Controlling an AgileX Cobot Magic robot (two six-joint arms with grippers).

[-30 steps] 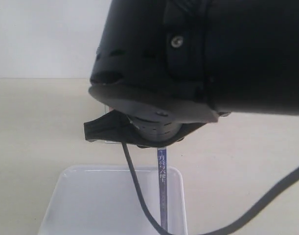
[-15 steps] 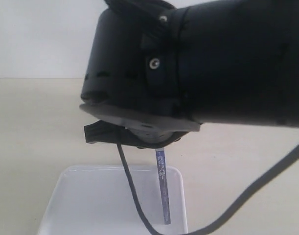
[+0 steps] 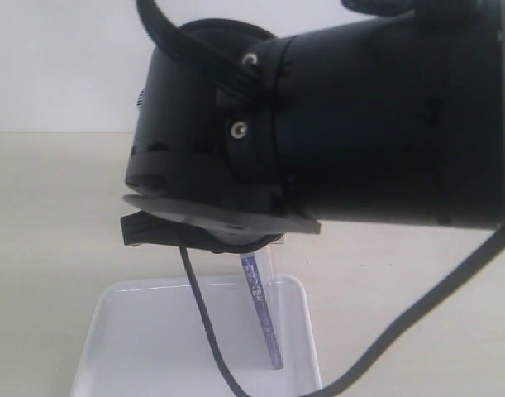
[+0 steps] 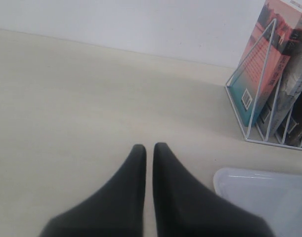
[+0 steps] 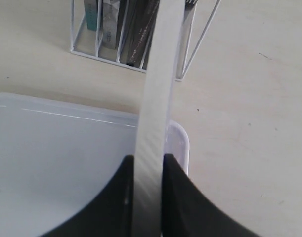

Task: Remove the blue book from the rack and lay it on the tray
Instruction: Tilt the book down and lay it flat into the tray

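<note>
Hanging tilted over the tray's [image 3: 153,331] right side, the blue book [image 3: 262,310] is pinched by the right gripper [image 5: 148,159], seemingly ready to tip flat; the left gripper [image 4: 148,148] sits closed, empty.

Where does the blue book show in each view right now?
Exterior: blue book hangs tilted under the arm, over the tray.
Left wrist: not in it.
Right wrist: its pale page edge clamped in the right gripper, crossing the tray's rim.
Shared landmark: the tray, in all three.

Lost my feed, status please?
Right gripper shut on blue book, tilted over tray. Left gripper shut, empty, beside tray. Nothing seen blocking.
</note>
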